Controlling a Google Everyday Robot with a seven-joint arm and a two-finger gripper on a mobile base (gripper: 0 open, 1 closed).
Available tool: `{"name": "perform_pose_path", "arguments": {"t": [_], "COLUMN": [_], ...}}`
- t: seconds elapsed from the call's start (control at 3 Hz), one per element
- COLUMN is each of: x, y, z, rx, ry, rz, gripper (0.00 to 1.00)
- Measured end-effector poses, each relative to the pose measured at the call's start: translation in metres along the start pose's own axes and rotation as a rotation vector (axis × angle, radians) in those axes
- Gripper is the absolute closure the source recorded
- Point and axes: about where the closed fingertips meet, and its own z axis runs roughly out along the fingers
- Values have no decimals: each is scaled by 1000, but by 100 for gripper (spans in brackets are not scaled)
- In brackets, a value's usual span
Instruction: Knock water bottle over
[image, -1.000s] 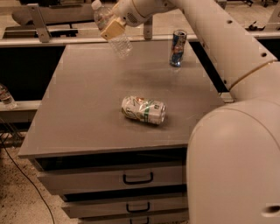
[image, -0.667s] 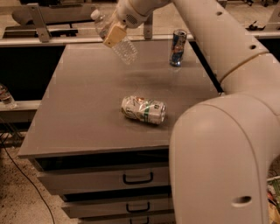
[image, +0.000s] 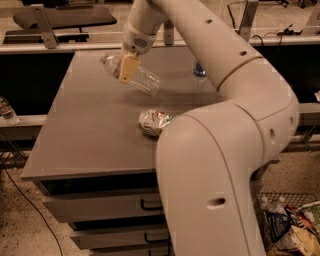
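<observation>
The water bottle (image: 142, 79) is clear and ribbed. It lies steeply tilted over the far part of the grey table (image: 85, 130), cap end up and to the left, base low and to the right near the tabletop. My gripper (image: 127, 68) reaches down from the arm at the top and is shut on the bottle's middle. One tan finger (image: 128, 69) lies across the bottle's front; the other is hidden behind it.
A crushed white and green can (image: 151, 122) lies at the table's middle, partly behind my arm. A blue and silver can (image: 199, 70) peeks out behind the arm at the far right. Drawers (image: 100, 210) are below the front edge. Another bottle (image: 7, 110) stands on the left ledge.
The water bottle has tipped further towards lying flat, its base swinging right and down. My gripper has moved with it, lower over the table.
</observation>
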Motion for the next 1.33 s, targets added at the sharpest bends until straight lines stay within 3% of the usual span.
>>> {"name": "perform_pose_path", "arguments": {"t": [0.33,0.67,1.33], "x": [-3,-9,-20], "y": [12,17,15], "z": [22,39,56], "rx": [-88,-140,-170], "ry": [24,28,13], "rz": [-22,-42,-64], "gripper": [84,60,14]}}
